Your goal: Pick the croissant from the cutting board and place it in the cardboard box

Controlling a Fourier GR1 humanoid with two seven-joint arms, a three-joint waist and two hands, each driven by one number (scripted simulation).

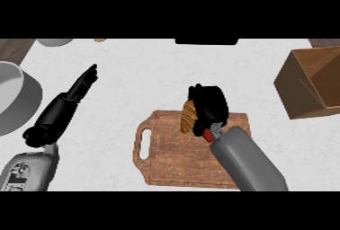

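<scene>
**Croissant held in right hand above cutting board; box well apart**

At the far left edge of the white bench (133, 81), beyond the left hand, stood a large grey pot (16, 96), only partly in view. The left hand (83, 83) lay just beside it over bare bench, its fingers straight and held together, pointing away from the robot and holding nothing.

To the right of that hand, and nearer the robot, lay the wooden cutting board (179, 161), its handle slot turned towards the left hand. The right hand (211, 108) was over the board's far edge, fingers curled round the croissant (189, 117). The croissant stood on end against the hand's left side, its lower tip over the board; whether it touched the board could not be determined.

Well to the right of the right hand, at the bench's right edge, sat the brown cardboard box (309, 85), open-topped and seen at a tilt.
</scene>
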